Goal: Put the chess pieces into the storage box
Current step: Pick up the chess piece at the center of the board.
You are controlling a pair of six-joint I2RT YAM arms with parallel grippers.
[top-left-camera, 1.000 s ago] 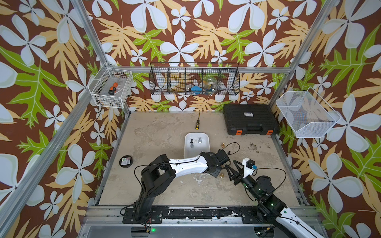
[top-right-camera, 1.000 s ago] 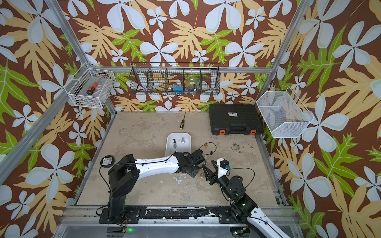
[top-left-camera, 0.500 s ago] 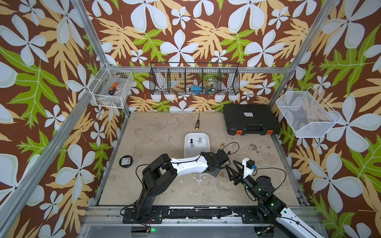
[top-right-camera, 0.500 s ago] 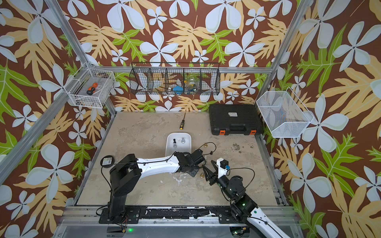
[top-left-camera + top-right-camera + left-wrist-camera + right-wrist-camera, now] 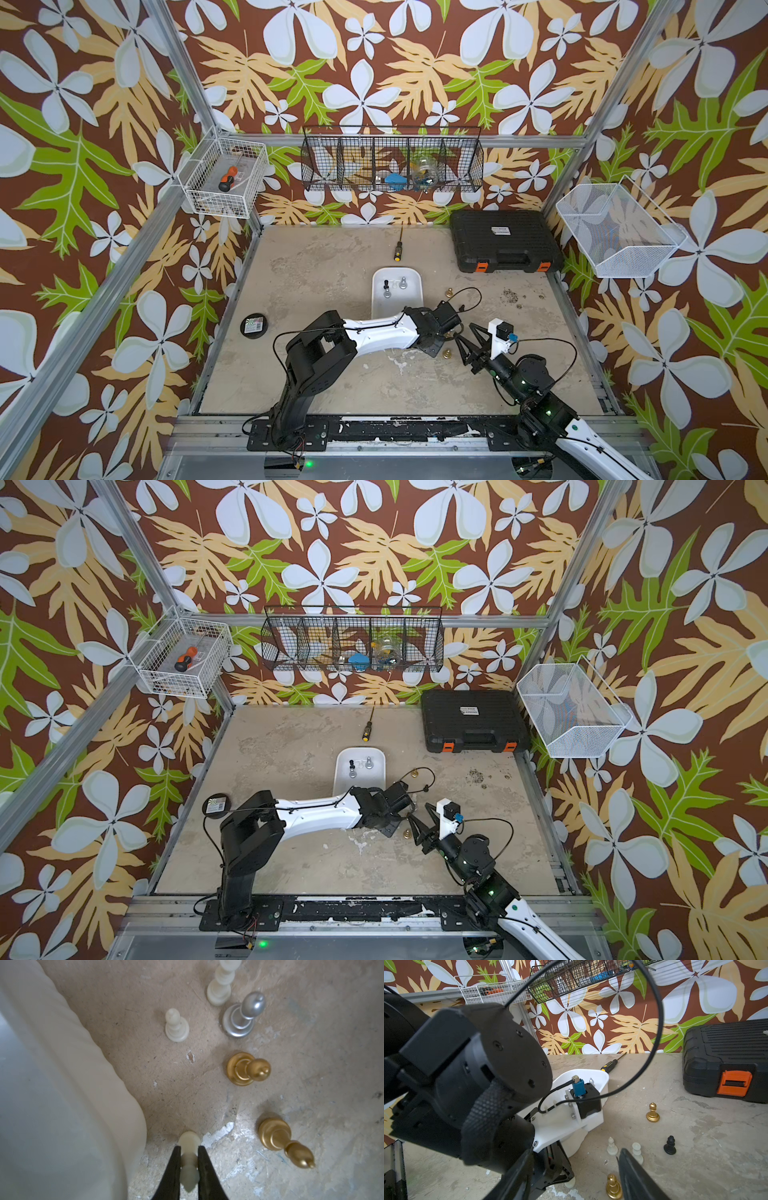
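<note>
Cream-white plastic chess piece (image 5: 188, 1138) beside the shallow white storage box (image 5: 99, 1068) is pinched in the left gripper (image 5: 189, 1148); the right gripper (image 5: 575, 1150) gapes empty. Next: lift it over the box wall.

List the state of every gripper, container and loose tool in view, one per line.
Left gripper, shut on a cream-white chess piece whose base is on the table.
Right gripper, open, empty.
Shallow white plastic storage tub, open-topped, three chess pieces inside.
Black ribbed case with orange latches, closed.
Yellow-tipped black screwdriver, lying flat on the table.
</note>
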